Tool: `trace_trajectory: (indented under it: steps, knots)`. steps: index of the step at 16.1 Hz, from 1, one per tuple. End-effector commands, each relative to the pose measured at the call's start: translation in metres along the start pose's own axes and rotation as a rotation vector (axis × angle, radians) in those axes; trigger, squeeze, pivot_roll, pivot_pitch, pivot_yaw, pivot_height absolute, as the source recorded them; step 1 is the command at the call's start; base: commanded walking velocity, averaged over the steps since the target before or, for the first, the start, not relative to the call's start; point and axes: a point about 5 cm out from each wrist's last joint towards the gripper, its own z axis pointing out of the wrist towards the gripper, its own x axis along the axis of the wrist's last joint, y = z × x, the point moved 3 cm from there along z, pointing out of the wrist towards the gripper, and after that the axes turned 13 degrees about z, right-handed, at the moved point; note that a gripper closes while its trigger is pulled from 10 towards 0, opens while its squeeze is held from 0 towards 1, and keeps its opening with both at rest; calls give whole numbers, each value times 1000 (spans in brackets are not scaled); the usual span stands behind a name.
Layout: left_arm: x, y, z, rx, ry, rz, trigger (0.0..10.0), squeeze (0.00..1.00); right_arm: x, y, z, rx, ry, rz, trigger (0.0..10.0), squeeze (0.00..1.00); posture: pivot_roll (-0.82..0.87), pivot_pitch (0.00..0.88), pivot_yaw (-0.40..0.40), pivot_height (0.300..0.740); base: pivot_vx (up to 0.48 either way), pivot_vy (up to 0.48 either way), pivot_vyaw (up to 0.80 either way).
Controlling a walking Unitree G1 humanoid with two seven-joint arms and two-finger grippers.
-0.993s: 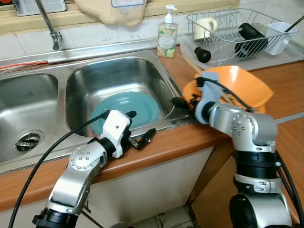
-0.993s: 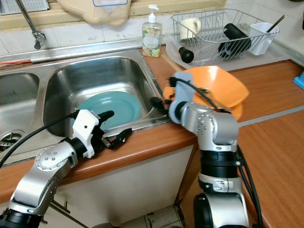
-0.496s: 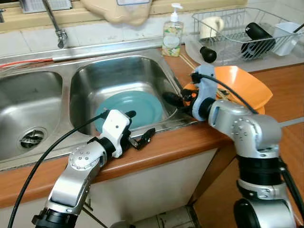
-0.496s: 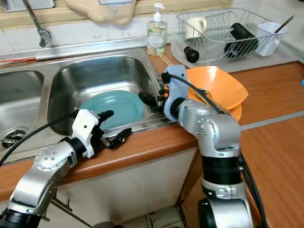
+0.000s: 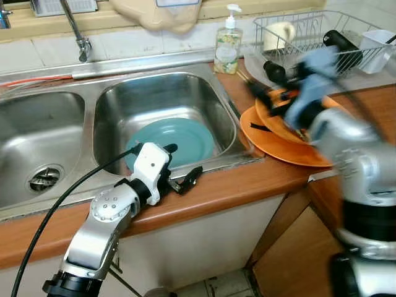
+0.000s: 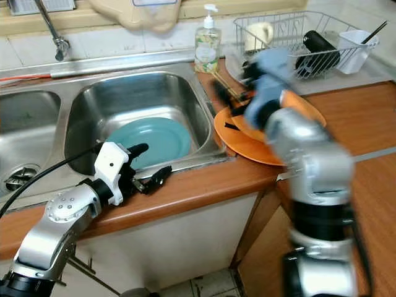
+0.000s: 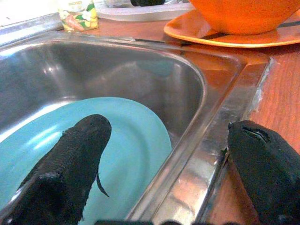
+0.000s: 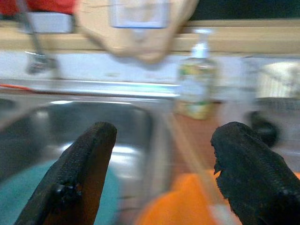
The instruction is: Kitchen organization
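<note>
The wooden tabletop (image 5: 235,185) crosses the middle of the head views, its steel sink (image 5: 161,99) at centre left. A teal plate (image 5: 179,139) lies in that basin. Right of centre, an orange plate (image 5: 291,148) carries an orange bowl (image 7: 243,14). The left claw (image 5: 179,167) straddles the sink's front rim, fingers spread. The blurred right claw (image 8: 159,173), spread wide, hovers over the orange dishes.

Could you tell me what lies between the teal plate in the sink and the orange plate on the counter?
In the left eye view, the sink's steel side wall and rim separate the teal plate from the orange plate, then a narrow strip of wooden counter.
</note>
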Motion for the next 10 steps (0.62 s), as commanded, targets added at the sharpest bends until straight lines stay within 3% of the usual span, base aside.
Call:
trace_trajectory:
  steps: [1,3,4,5,10]
  knots:
    - [8,-3,1,6,21,17,10000,204,1,6,2,-22,-12,-51,10000,0,-19,0,54,740,0,0,0]
    - [9,-2,3,4,25,19,10000,200,0,32,5,-89,-61,-172,10000,0,-20,0,50,740,0,0,0]
    - [9,-2,3,4,25,19,10000,204,0,34,5,-92,-65,-180,10000,0,-20,0,48,740,0,0,0]
    - [9,-2,4,4,27,20,10000,200,0,47,8,-107,-101,-201,10000,0,-22,0,46,740,0,0,0]
    - [10,0,4,-2,30,22,10000,94,-21,63,17,-12,-249,-163,10000,0,-16,0,37,740,0,0,0]
